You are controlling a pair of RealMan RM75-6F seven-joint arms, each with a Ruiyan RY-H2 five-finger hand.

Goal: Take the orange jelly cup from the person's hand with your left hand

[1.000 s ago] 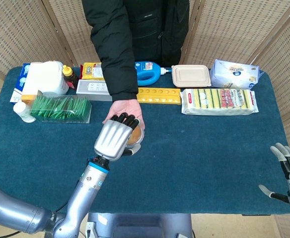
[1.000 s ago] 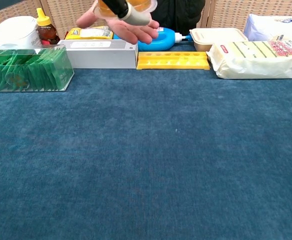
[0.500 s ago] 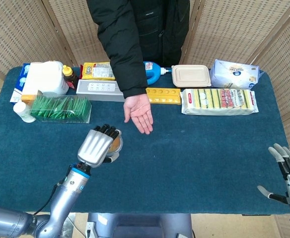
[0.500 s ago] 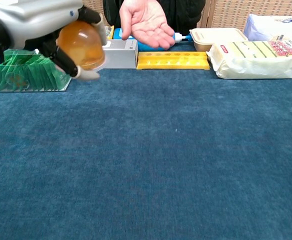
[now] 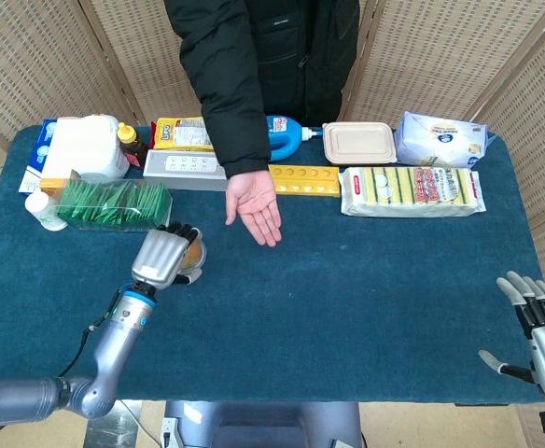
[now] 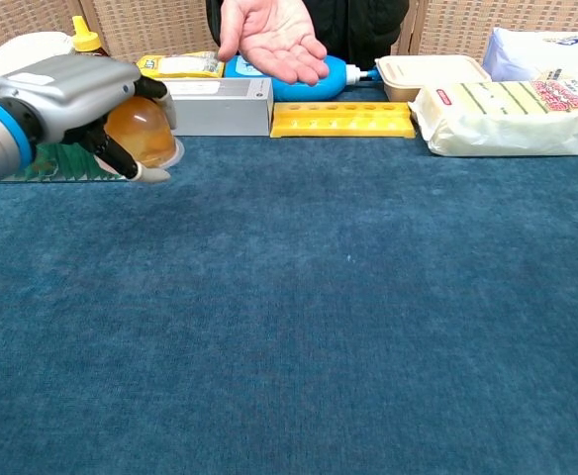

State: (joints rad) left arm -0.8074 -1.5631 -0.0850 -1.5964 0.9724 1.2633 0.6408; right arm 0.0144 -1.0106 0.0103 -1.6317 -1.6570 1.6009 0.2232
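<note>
Left to right. The left hand (image 6: 76,94) is wrapped around the one orange jelly cup (image 6: 143,132), fingers curled over its top, held low just beside the clear box of green sachets (image 5: 114,205) and well apart from the person's hand (image 5: 254,205), which lies palm-up with nothing in it. The handover appears complete; to finish well, the grasp should stay even so the soft cup is not crushed, and the cup should be kept level and away from the sachet box. At far right, the right hand (image 5: 538,331) hovers well above the table edge, fingers spread, holding nothing. Count: one jelly cup, one person's hand, two robot hands, one sachet box.
</note>
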